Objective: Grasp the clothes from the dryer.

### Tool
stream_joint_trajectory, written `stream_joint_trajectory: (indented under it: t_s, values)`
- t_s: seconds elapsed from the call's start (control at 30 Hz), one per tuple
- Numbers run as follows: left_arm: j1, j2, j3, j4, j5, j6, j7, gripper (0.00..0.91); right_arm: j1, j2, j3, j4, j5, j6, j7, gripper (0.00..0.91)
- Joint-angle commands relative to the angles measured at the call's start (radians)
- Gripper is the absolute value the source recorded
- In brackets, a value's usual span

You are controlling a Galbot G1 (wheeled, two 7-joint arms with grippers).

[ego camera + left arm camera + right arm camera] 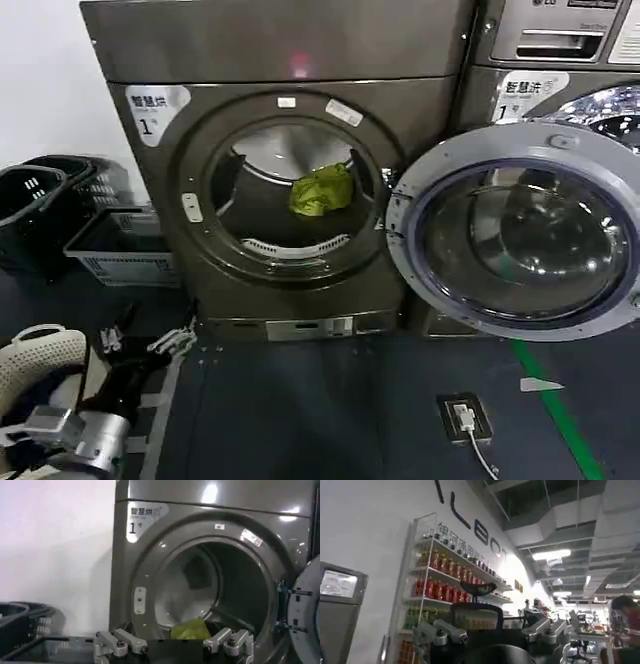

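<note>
One step in hand, by the look of it: the approach, with no grasp made. Lying inside the dryer [250,50], on the right of the drum behind the round opening: the clothes [322,190], a small crumpled yellow-green bundle, untouched. Standing fully open to the right, clear of the opening: the chrome-rimmed glass door [520,240]. Hanging low at the left of the machine, well apart from the opening and above the dark floor [330,420]: the left tool [148,342], fingers spread wide, nothing between them. Aimed, judging by the left wrist view, at the drum mouth, with the bundle framed just above the gap between the open fingers [120,644]. Pointed away from the work toward a shelf of bottles [445,580] and a ceiling: the right tool [492,635], likewise released and empty, apparently idle. Stacked against the wall left of the dryer: dark baskets [40,200]. Called for next, in all likelihood: a rise and a forward reach by the left arm through the opening, keeping off the rim, then a descent onto the fabric and a firm close on a fold. Worth watching: soft cloth slipping from a shallow pinch, and fingers catching the drum lip on entry.
</note>
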Motion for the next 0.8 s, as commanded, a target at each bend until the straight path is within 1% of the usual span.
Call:
stream_joint_trajectory:
  t_s: [0.03,0.13,0.6,0.67,0.8]
  values:
    - [0.001,-0.001,-0.001,0.000,0.000,-0.001,0.000,0.907,0.000,0.000,0.000,0.006,0.018,-0.008,-0.004,0.907]
    - [0.001,-0.002,-0.002,0.000,0.000,-0.002,0.001,0.907,0.001,0.000,-0.001,0.011,0.032,-0.011,-0.002,0.907]
    - [0.007,0.000,-0.002,-0.009,0.000,-0.002,0.002,0.907,0.002,0.004,-0.008,0.019,0.035,-0.009,-0.013,0.907]
    - [0.006,0.001,-0.002,-0.010,-0.001,-0.002,0.002,0.907,0.003,0.007,-0.010,0.023,0.035,-0.005,-0.014,0.907]
    - [0.005,0.003,-0.006,-0.012,-0.004,-0.005,0.005,0.907,0.002,0.006,-0.015,0.025,0.034,0.027,-0.012,0.907]
